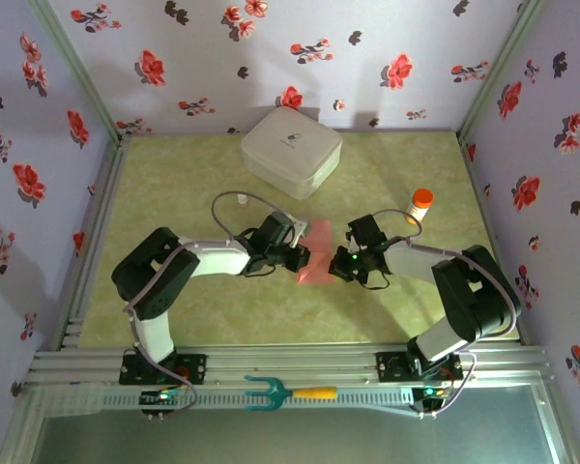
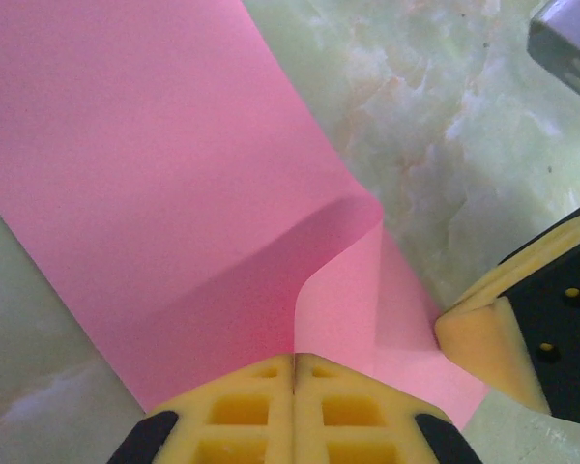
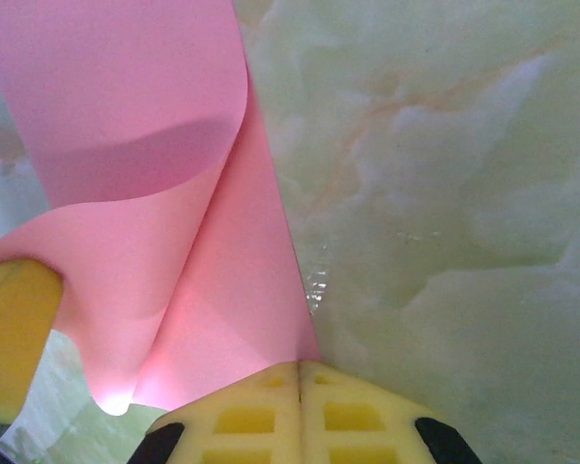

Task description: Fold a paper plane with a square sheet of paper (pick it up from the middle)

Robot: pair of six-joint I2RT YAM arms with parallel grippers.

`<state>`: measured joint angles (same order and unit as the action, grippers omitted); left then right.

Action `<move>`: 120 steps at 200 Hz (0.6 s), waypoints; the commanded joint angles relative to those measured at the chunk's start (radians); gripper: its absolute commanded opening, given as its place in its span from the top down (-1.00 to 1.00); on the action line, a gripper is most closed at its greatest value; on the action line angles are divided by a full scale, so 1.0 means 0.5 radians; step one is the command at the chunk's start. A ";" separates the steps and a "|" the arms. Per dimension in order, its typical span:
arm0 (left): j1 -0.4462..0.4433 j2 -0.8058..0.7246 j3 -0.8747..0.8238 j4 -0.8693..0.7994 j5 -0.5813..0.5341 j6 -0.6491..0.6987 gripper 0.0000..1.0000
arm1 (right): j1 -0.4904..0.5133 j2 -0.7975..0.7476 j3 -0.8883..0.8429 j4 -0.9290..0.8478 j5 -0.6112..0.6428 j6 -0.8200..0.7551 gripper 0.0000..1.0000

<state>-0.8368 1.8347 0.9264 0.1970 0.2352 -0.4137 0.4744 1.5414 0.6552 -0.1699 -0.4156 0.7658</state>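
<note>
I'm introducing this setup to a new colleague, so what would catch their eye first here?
The pink paper at mid-table, curling upward, held on opposite sides by the left arm and right arm, jaws shut. Behind it sits a white box; an orange-capped bottle stands at the right.

Paper: square sheet of paper (image 1: 318, 253), on the desk (image 1: 174, 193)
Left pincer (image 1: 301, 254): at its left edge
Right pincer (image 1: 340, 263): at its right edge
White box (image 1: 290, 150): behind it

Top camera looks down over the table (image 1: 300, 319) from its near edge; both wrist cameras — very close — share the pink sheet (image 2: 126, 145).
</note>
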 commanded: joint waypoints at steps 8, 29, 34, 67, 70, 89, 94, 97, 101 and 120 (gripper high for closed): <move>0.016 0.079 0.054 -0.020 -0.016 0.011 1.00 | -0.001 0.065 0.001 -0.154 0.126 -0.030 1.00; 0.017 0.084 0.050 -0.032 -0.016 0.011 1.00 | -0.001 0.064 0.011 -0.163 0.126 -0.040 1.00; 0.016 0.083 0.044 -0.031 -0.013 0.006 1.00 | -0.001 0.064 0.010 -0.165 0.126 -0.039 1.00; 0.017 0.103 0.037 -0.072 0.008 -0.041 1.00 | -0.001 0.025 0.045 -0.167 0.097 -0.027 1.00; 0.017 0.103 0.037 -0.083 0.011 -0.050 1.00 | -0.001 0.016 0.053 -0.164 0.090 -0.023 1.00; 0.017 0.117 0.106 -0.244 0.067 -0.118 1.00 | -0.001 -0.067 0.057 -0.162 0.068 0.005 0.95; 0.017 0.121 0.136 -0.300 0.091 -0.123 1.00 | -0.001 -0.088 0.052 -0.156 0.066 0.013 0.94; 0.015 0.125 0.154 -0.332 0.106 -0.128 1.00 | -0.001 -0.099 0.047 -0.151 0.065 0.018 0.94; 0.014 0.126 0.173 -0.368 0.112 -0.138 1.00 | -0.001 -0.112 0.044 -0.141 0.062 0.027 0.93; 0.011 0.096 0.200 -0.453 0.117 -0.180 1.00 | -0.001 -0.113 0.038 -0.086 -0.007 0.082 0.92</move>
<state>-0.8364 1.8812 0.9901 0.0795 0.2626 -0.4580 0.4740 1.5120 0.6689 -0.2131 -0.4068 0.7700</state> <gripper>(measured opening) 0.060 0.060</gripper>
